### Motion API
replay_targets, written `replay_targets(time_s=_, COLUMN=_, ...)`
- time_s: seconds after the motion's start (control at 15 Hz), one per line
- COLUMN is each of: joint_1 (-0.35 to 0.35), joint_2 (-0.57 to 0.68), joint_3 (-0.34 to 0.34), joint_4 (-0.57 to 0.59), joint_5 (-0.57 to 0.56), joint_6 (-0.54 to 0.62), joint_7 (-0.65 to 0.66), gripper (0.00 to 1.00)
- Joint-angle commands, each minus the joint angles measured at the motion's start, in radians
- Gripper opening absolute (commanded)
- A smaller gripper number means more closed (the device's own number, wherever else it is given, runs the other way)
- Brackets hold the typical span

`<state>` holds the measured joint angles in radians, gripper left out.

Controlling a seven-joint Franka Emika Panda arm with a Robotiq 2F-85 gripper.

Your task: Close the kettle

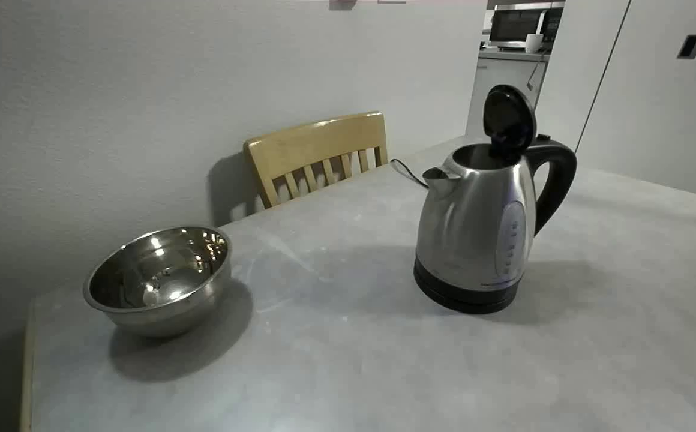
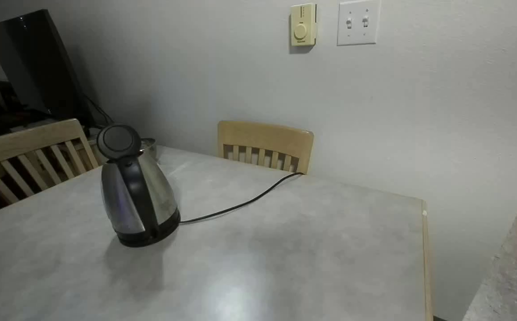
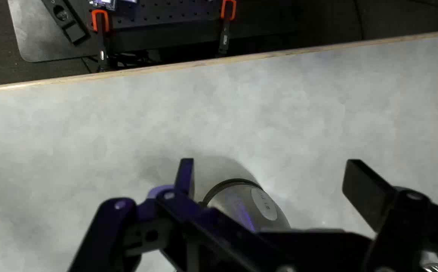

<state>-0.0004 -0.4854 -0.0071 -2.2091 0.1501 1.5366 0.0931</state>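
The brushed-steel kettle stands upright on the grey table in both exterior views; it also shows there from the handle side. Its black lid is hinged up and stands open; the lid's outer face shows too. The black handle is on the side opposite the spout. In the wrist view my gripper is open, fingers wide apart, nothing between the tips. The kettle's body shows below and beyond it; its upper part and lid are hidden by the gripper. The gripper is outside both exterior views.
A round steel bowl stands near the table's other end. The kettle's black cord runs to the table edge. Wooden chairs stand along the table. Past the table edge are clamps on a black base.
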Motion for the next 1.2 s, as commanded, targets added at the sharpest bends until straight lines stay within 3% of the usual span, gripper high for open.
replay_targets(time_s=0.0, joint_1=-0.007, joint_2=0.001, joint_3=0.006, joint_4=0.003, joint_5=0.002, joint_6=-0.003, joint_7=-0.003, gripper=1.00)
replay_targets(time_s=0.47, joint_1=-0.020, joint_2=0.039, joint_3=-0.005, joint_4=0.021, joint_5=0.011, joint_6=0.041, joint_7=0.012, gripper=1.00)
replay_targets(time_s=0.8, joint_1=-0.038, joint_2=0.180, joint_3=-0.070, joint_4=0.072, joint_5=0.134, joint_6=0.140, joint_7=0.028, gripper=1.00)
replay_targets(time_s=1.13, joint_1=-0.046, joint_2=0.361, joint_3=-0.121, joint_4=0.158, joint_5=0.282, joint_6=0.140, joint_7=0.012, gripper=1.00)
